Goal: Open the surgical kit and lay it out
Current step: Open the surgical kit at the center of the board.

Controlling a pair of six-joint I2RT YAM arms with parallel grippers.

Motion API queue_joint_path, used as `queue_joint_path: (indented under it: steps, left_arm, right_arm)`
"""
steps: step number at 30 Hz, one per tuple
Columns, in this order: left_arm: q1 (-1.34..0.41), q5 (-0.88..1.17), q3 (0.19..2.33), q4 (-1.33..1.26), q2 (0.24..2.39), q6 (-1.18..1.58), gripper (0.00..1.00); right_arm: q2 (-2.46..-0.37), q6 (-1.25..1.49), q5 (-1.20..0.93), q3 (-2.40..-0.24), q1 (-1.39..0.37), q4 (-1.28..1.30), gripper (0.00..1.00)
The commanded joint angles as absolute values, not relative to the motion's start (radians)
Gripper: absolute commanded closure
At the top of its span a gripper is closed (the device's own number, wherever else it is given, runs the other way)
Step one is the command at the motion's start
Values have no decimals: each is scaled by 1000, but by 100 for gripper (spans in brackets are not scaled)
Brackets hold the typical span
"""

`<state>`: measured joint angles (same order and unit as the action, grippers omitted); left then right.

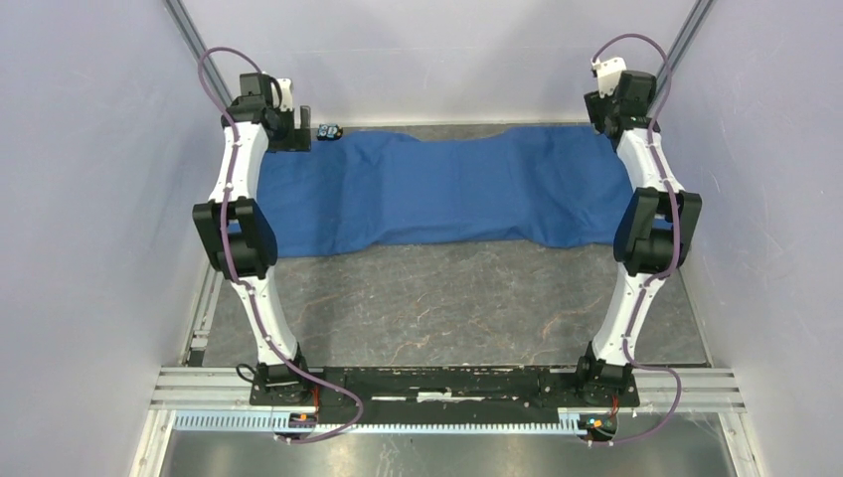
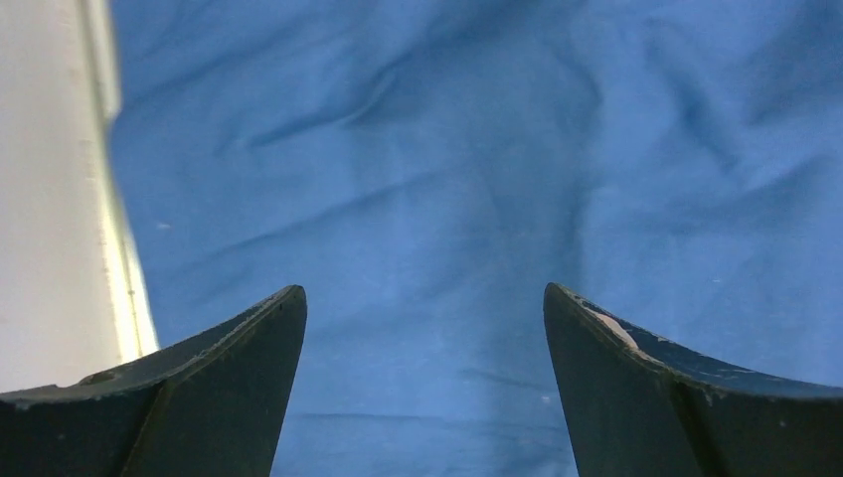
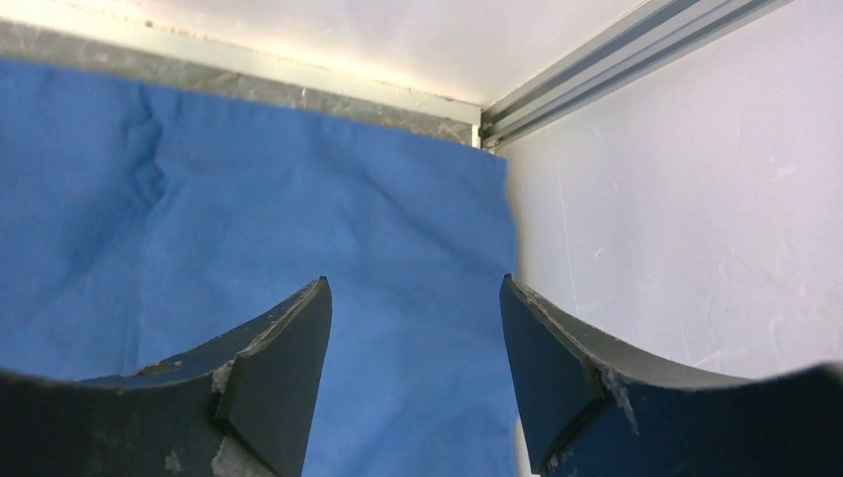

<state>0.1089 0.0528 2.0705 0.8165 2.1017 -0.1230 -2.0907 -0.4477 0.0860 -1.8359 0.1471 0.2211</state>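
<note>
Top: large blue cloth wrap lies flat under both tools. A small block toy sits just beside the left gripper.
Left wrist: jaws spread, only cloth below.
Right wrist: right gripper jaws apart and empty; cloth corner below, grey side wall close by.

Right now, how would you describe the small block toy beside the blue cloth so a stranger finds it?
Find the large blue cloth wrap across the far side of the grey table. Follow its far edge toward the left arm. There, at the cloth's edge, sits the small multicoloured block toy, far smaller than anything nearby.
</note>
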Motion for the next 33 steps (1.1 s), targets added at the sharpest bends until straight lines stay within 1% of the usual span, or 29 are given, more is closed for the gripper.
queue_joint_path:
  steps: [1, 3, 4, 5, 7, 8, 9, 13, 16, 20, 25, 27, 30, 33]
  left_arm:
    - [116, 217, 2067, 803, 2101, 51, 6]
    - [112, 242, 2056, 789, 2099, 69, 6]
    - [109, 249, 2058, 787, 2100, 70, 6]
    - [108, 252, 2064, 787, 2102, 68, 6]
    - [105, 260, 2071, 787, 2102, 63, 6]
    - [104, 264, 2074, 787, 2102, 59, 6]
    - [104, 267, 2074, 787, 2101, 55, 6]
    - [104, 267, 2064, 787, 2091, 41, 6]
    - [104, 269, 2030, 787, 2067, 20, 5]
    - [103, 276, 1983, 773, 2029, 9, 4]
    - [104, 284, 1909, 715, 1969, 19, 4]
    - [105, 280, 1905, 713, 1960, 19, 4]
    - [104, 279, 1882, 687, 1949, 33, 4]
    - [104, 285, 1863, 664, 1944, 54, 3]
  right_arm:
    - [-2071, -333, 149, -1905, 141, 255, 30]
    - [-1976, -347, 170, -1731, 132, 126, 31]
    - [-1934, -368, 188, -1658, 127, 80, 38]
    - [-1908, -381, 197, -1606, 124, 62, 38]
    - [-1865, -391, 205, -1539, 123, 41, 35]
    - [-1851, -400, 205, -1517, 123, 35, 31]
    - [-1841, -403, 208, -1502, 123, 39, 30]
    - [-1822, -395, 200, -1487, 123, 80, 29]
    - [-1762, -379, 154, -1431, 107, 86, 28]
    - [-1701, -380, 143, -1342, 28, 47, 16]
    - [-1759, -408, 177, -1334, -116, -6, 8]
    - [-1795, -422, 214, -1338, -162, -66, 2]
    - [-1861, -426, 254, -1312, -194, -237, 2]
    - [-1954, -418, 250, -1325, -197, -351, 2]
